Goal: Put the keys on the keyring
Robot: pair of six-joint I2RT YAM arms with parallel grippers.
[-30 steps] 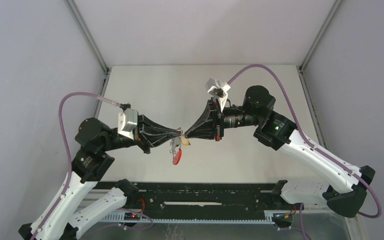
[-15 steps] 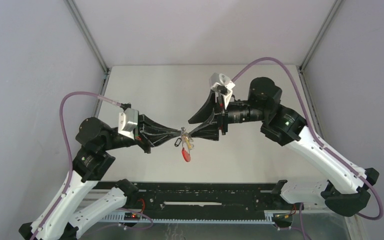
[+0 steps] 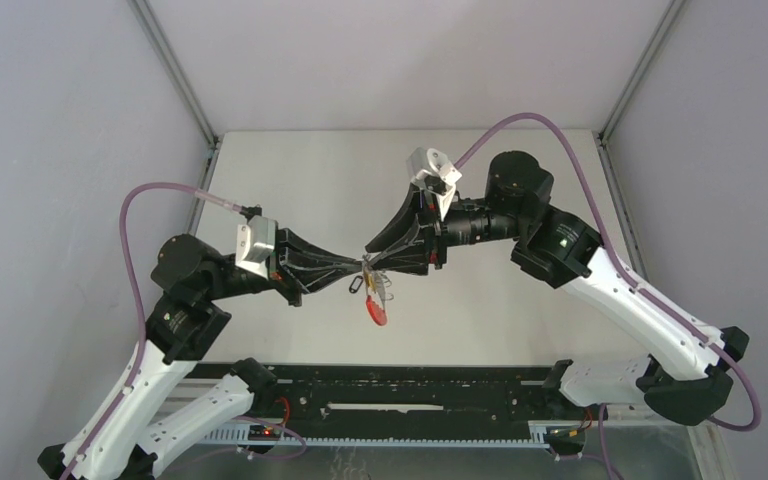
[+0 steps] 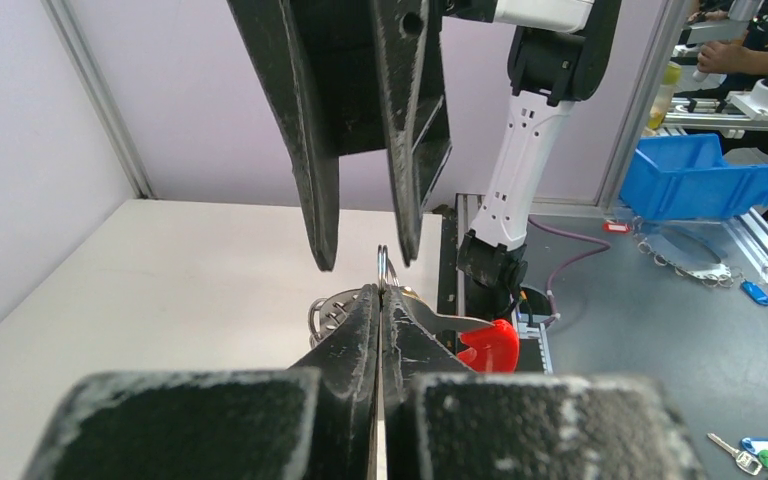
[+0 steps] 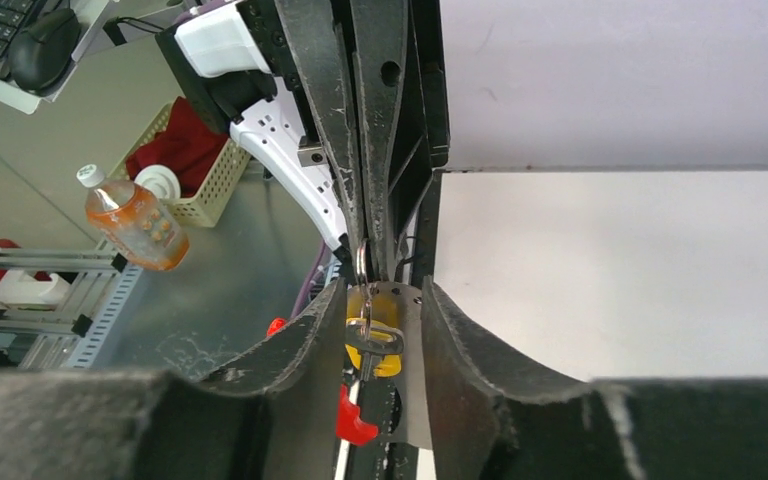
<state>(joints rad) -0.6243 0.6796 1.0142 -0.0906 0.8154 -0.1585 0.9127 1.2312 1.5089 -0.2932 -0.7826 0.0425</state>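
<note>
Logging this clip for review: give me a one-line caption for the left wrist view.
Left gripper shut on the keyring, right gripper open, facing it.

The keyring [image 3: 376, 312] has a glossy red plastic band and thin, shiny metal wire rings [image 4: 384, 266]. The key [image 5: 372, 340] is bright metal with a smooth yellow plastic tag. The fingers [image 4: 352, 345] of the left gripper [image 4: 380, 292] are matt black — scuffed whitish and rough-looking. The table [image 3: 290, 180] — smooth, matt, pale.
</note>
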